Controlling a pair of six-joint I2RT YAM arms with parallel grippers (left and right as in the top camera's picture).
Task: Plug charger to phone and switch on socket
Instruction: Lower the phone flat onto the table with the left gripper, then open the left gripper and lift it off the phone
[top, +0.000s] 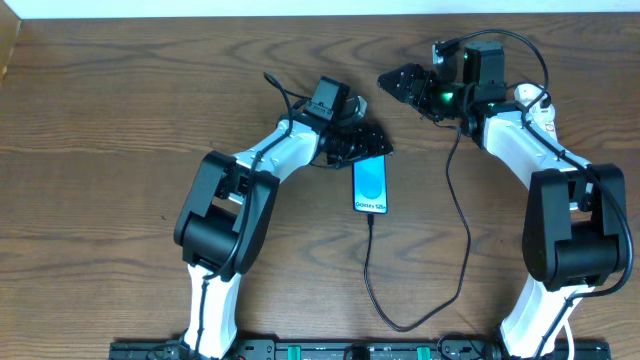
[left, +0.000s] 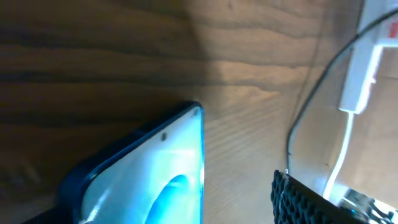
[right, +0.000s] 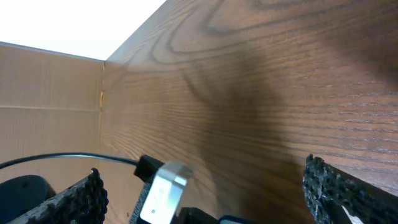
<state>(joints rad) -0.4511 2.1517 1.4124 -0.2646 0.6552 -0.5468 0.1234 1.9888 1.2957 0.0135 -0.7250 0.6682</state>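
Note:
The phone (top: 370, 184) lies flat at mid table with its blue screen up. It fills the lower left of the left wrist view (left: 155, 186). The charger (top: 463, 220), a thin black cable, has its tip at the phone's near end (top: 372, 216). From there it loops toward the front edge and back up to the right arm. My left gripper (top: 364, 140) is open at the phone's far end, and one finger stands clear of the phone's edge. My right gripper (top: 404, 84) is wide open and empty above the table. The socket (top: 533, 97) is mostly hidden behind the right arm and shows in the left wrist view (left: 367, 59).
The socket's white cord (left: 345, 149) and the black cable (left: 305, 118) run beside the phone. A cardboard wall (right: 50, 106) borders the left side of the table. A silver-white block (right: 163, 193) with a black lead, on the left arm, lies between my right fingers' view.

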